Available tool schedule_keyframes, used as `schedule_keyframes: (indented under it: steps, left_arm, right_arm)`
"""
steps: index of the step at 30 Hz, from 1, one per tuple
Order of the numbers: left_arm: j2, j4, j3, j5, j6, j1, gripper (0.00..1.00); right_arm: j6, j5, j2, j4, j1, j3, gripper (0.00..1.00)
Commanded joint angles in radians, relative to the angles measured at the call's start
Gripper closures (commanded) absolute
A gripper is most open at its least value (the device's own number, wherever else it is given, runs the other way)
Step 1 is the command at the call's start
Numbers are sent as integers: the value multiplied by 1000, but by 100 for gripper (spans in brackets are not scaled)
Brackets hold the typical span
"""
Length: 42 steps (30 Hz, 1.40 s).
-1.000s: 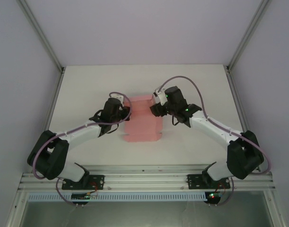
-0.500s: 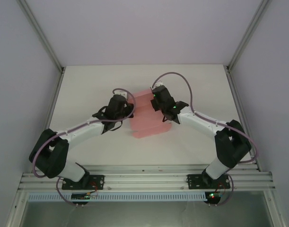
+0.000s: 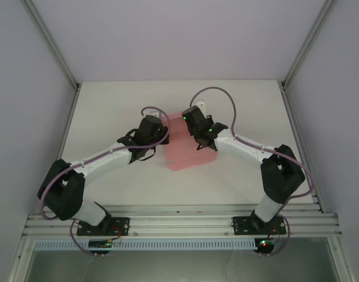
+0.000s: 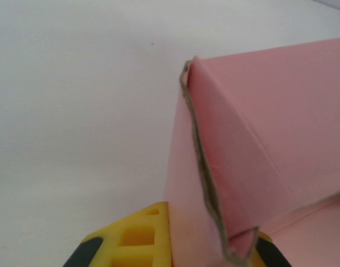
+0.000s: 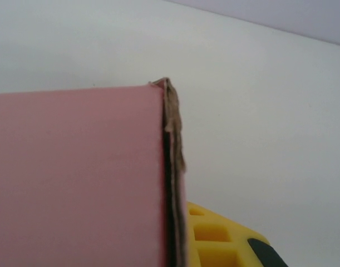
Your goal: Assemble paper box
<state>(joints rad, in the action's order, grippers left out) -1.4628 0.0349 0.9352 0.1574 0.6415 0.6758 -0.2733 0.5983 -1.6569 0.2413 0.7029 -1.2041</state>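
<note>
The pink paper box (image 3: 188,154) lies partly folded at the middle of the white table, between both arms. My left gripper (image 3: 163,137) is at its left edge. In the left wrist view a raised, doubled pink flap (image 4: 270,122) stands between the yellow fingers (image 4: 133,239), and the left gripper (image 4: 214,253) is shut on it. My right gripper (image 3: 190,124) is at the box's far top edge. In the right wrist view the pink card (image 5: 75,178) is seen edge-on beside one yellow finger (image 5: 214,239), with the right gripper (image 5: 175,258) shut on it; the other finger is hidden behind the card.
The white table (image 3: 108,111) stretches bare to the left, right and far side of the box. Metal frame posts (image 3: 50,41) rise at the back corners, with pale walls behind. A rail (image 3: 179,220) carrying the arm bases runs along the near edge.
The right gripper has shut on the box's far edge. The left gripper has shifted slightly right with its flap. The box now looks turned a little counter-clockwise.
</note>
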Motion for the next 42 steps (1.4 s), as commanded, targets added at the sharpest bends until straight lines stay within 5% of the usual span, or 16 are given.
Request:
schedule_keyframes:
  steps: [1,5,7,10,14,22,25,30,38,42]
  left_arm:
    - [8,150,1,146,52,-68,100]
    - [-14,92,10,57,10,-69,100]
    - [-28,71,21,16,-19,-68,100]
    - [-45,74,49,-17,-65,-68,100]
    - [-71,107,104,-85,-198,-79,100]
    - [-208,545,374,-184,-600,-113,100]
    - [-260,682,454,-141,-820,-94,100]
    - [-329,804,556,-1,-1173,-23,100]
    - [-629,1133,930,243,-1352,72,100]
    - [-712,1148,998,327,-1413,111,100]
  right_arm:
    - [10,245,63,12,-114,119,94]
    - [187,-121,147,-279,-87,249,75]
    - [192,-426,197,-330,-85,293,47]
    - [181,-726,267,-456,-90,362,2]
    - [83,-810,335,-530,-100,416,2]
    - [-37,-565,489,-204,-161,428,1]
    - [-118,-487,546,-78,-209,450,1]
    - [-191,-571,585,102,-362,482,1]
    - [-179,-626,601,126,-436,547,1]
    - [-161,-620,605,158,-451,547,1]
